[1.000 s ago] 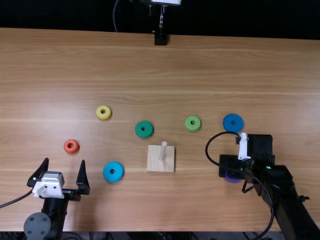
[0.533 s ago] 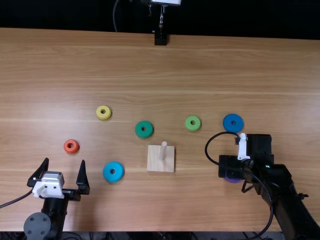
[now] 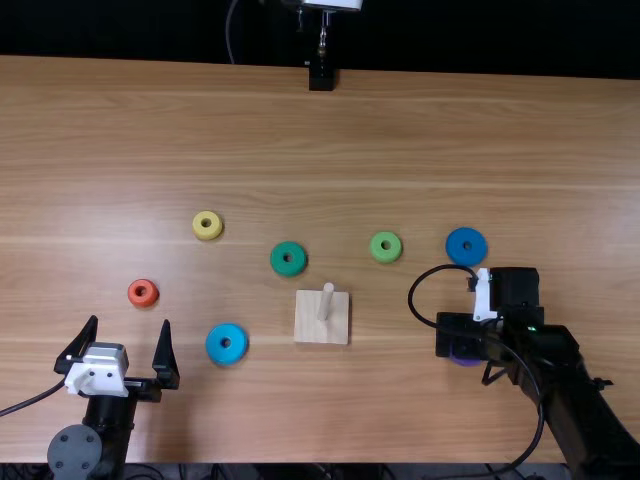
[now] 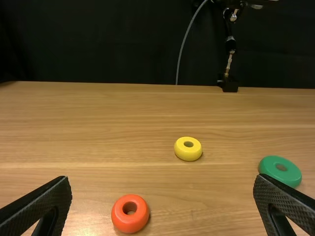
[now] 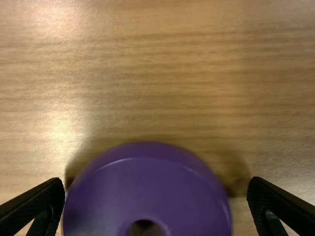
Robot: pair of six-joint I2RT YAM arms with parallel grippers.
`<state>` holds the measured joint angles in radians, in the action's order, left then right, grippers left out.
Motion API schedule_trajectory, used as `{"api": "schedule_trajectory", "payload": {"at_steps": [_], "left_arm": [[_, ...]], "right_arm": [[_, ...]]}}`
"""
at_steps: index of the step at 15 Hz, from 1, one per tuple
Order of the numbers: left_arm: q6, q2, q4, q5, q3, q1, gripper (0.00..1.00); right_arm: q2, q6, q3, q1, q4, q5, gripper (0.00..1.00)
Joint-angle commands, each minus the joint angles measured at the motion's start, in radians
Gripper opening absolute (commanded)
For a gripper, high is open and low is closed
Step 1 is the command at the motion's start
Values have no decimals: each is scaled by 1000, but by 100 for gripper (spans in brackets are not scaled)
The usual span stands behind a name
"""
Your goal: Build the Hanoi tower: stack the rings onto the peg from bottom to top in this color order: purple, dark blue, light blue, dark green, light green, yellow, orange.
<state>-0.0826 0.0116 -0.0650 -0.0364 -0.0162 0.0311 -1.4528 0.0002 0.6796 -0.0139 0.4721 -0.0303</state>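
In the top view, we see the right gripper [image 3: 459, 326] over the purple ring [image 3: 465, 360], to the right of the wooden peg [image 3: 326, 300]. The left gripper [image 3: 129, 323] is spread wide near the orange ring [image 3: 143, 293].

In the left wrist view, we find the left gripper [image 4: 162, 182] unclenched, the yellow ring [image 4: 188, 149] beyond the orange ring.

In the right wrist view, we see the right gripper [image 5: 156, 184] released, its fingers on either side of the purple ring.
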Motion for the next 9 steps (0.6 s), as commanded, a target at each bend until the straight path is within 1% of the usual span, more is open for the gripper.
{"api": "schedule_trajectory", "payload": {"at_steps": [1,4,5,6,7,9], "left_arm": [[5,-12,-18,-8,16,-7,100],[3,-12,-18,-8,16,-7,100],[5,-12,-18,-8,16,-7,100],[5,-12,-18,-8,16,-8,100],[3,-12,-18,-8,16,-7,100],[5,-12,-18,-8,16,-7,100]], "right_arm": [[-11,5,6,-4,4,-10,100],[-11,7,3,-4,8,-10,100],[-11,7,1,-4,6,-8,55],[-11,7,3,-4,2,-8,8],[-11,5,3,-4,0,-10,0],[-11,5,6,-4,0,-10,0]]}}
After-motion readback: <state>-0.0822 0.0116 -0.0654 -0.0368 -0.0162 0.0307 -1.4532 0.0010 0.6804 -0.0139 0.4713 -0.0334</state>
